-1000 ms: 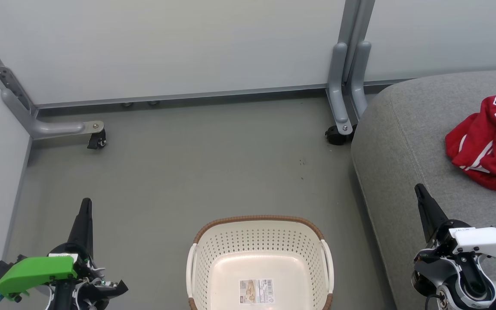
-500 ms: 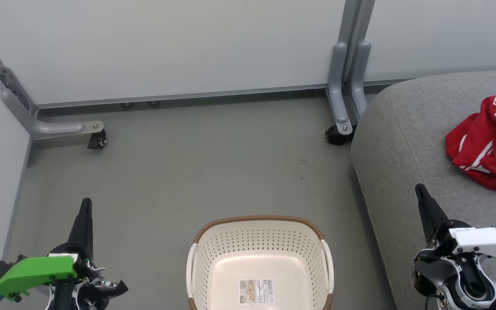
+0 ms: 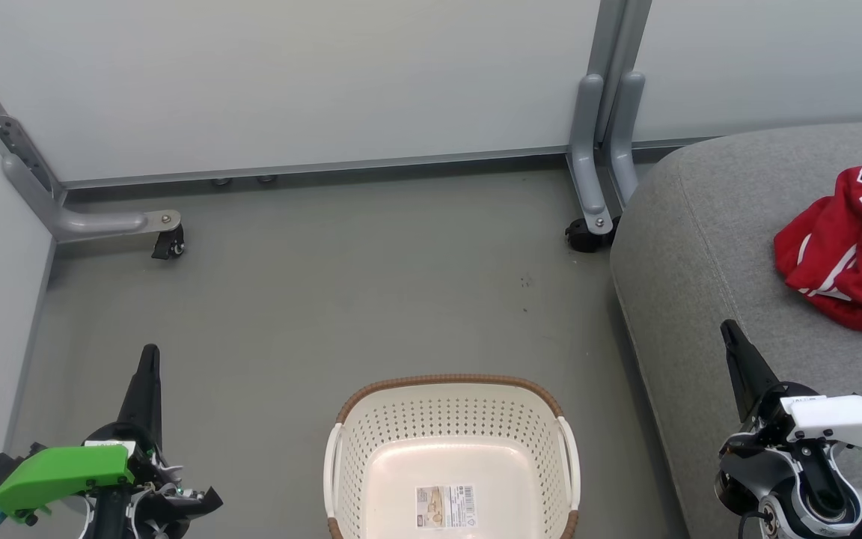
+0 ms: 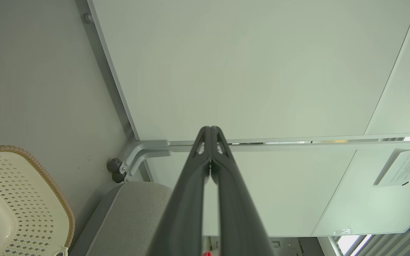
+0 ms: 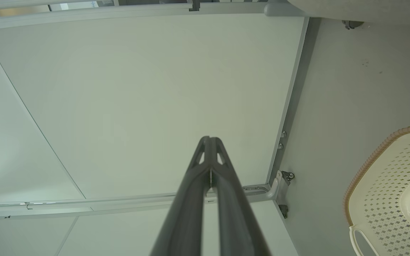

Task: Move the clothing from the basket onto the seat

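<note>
Red clothing point(image 3: 850, 247) bunched on grey seat point(image 3: 700, 247), cut by right frame edge, perhaps two garments, basket point(image 3: 452, 383) on floor point(image 3: 371, 284) near seat's rounded edge, open floor beyond, left gripper point(image 3: 150, 350) and right gripper point(image 3: 727, 326) each pressed together.

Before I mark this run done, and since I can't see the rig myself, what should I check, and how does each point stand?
1. Basket emptied: ok; what shows of its floor holds just a sticker.
2. Clothing on the seat: ok; it lies crumpled on top.
3. All of it moved: cannot tell; it runs past the head view's right edge.
4. Left fingers shut, empty: ok.
5. Right fingers shut, empty: ok.
</note>
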Tool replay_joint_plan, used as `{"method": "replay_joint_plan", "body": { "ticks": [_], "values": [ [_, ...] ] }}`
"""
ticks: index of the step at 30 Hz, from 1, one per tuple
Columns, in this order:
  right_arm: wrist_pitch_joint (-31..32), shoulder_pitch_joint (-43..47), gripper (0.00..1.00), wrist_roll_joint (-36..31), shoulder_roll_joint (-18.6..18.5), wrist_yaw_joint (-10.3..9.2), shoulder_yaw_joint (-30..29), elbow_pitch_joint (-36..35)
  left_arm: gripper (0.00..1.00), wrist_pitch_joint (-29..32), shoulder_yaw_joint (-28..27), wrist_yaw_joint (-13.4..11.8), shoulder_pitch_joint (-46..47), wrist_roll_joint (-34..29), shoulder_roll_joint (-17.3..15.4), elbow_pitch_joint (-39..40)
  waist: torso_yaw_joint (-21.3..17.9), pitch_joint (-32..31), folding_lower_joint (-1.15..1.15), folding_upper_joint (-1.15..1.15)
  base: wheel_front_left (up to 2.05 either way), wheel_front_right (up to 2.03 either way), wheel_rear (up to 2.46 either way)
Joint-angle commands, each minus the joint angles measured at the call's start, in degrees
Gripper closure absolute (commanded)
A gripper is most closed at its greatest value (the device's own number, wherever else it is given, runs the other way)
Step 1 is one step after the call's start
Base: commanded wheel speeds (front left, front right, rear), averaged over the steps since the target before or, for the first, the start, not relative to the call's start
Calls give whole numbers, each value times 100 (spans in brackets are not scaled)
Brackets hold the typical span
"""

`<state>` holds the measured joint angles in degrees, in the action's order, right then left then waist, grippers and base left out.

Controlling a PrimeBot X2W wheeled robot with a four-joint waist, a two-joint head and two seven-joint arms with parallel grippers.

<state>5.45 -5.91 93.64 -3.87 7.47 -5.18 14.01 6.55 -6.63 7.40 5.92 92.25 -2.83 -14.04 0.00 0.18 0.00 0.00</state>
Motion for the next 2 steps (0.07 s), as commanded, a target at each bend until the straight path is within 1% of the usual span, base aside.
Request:
{"method": "replay_joint_plan", "body": {
  "ticks": [1, 2],
  "values": [
    [8, -48, 100, -33, 9, 4, -19, 15, 100, 21, -11, 32, 66, 25, 4, -6, 0, 0, 0, 0, 0, 0, 0],
    [10, -48, 100, -35, 10, 3, -21, 15, 100, 21, -11, 32, 66, 26, 4, -6, 0, 0, 0, 0, 0, 0, 0]
  ]
}}
